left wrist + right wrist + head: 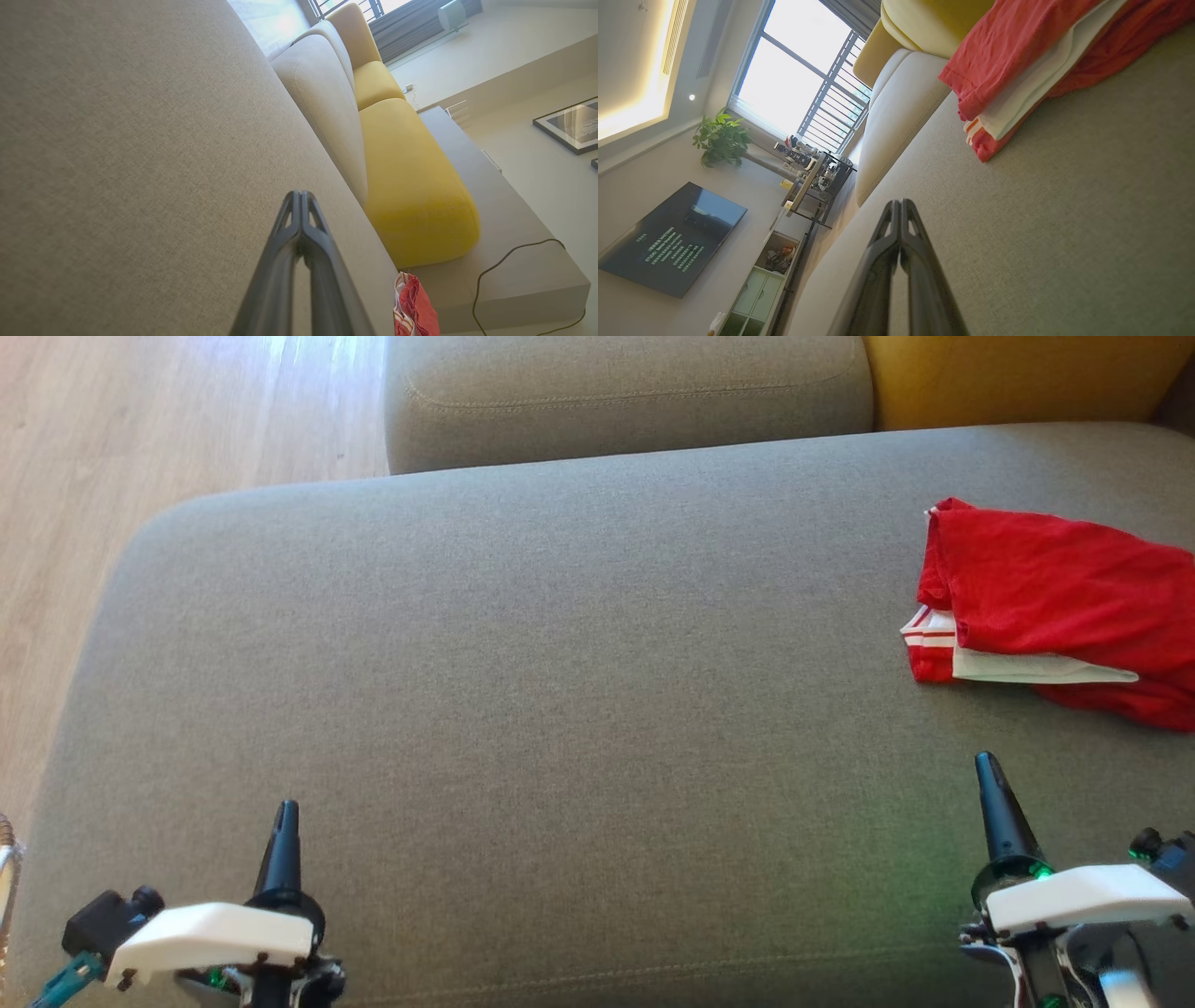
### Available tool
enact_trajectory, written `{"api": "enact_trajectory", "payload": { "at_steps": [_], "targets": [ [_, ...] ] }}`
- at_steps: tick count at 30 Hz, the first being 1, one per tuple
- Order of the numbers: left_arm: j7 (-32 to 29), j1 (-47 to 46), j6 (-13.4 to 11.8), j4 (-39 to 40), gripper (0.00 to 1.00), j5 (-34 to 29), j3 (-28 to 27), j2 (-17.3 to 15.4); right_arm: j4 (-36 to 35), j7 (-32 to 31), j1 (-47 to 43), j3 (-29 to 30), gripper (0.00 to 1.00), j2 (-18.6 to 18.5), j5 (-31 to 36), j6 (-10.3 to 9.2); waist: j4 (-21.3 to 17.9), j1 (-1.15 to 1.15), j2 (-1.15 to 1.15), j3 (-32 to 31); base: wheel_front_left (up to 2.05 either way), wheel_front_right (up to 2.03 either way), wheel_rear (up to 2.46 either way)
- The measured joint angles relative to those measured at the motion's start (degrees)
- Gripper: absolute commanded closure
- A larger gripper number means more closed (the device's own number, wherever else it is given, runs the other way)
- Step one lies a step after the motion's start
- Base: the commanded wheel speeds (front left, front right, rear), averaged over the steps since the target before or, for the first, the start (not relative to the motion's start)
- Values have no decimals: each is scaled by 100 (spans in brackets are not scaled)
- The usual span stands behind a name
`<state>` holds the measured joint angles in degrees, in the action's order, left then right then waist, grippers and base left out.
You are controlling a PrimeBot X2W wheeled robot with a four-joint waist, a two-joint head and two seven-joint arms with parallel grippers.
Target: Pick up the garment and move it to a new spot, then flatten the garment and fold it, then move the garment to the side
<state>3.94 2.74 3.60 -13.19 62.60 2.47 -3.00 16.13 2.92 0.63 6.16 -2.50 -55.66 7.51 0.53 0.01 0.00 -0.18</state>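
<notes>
— Both sets of fingers?
— My left fingers (283, 845) and right fingers (997, 812) are pressed together, holding nothing, over the near edge of the grey fabric sofa seat (560, 663).
— What lies there?
— A folded red-and-white cloth garment (1055, 588), by the right edge.

White text lines glow on a dark wall screen (672, 238), left of the right gripper (901, 205); too small to read.

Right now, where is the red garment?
In the head view the red garment lies on the grey sofa seat at the robot's far right, beyond the right gripper and clear of it, near the yellow cushion.
</notes>
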Motion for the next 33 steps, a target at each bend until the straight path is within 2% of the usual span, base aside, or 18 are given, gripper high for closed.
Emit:
{"api": "enact_trajectory", "payload": {
  "at_steps": [33],
  "targets": [
    [-553,-338,222,-143,100,1835,-337,-1,0,-565,127,85,100,1,-2184,-1,-32,-1,0,22,0,0,0]
  ]
}}
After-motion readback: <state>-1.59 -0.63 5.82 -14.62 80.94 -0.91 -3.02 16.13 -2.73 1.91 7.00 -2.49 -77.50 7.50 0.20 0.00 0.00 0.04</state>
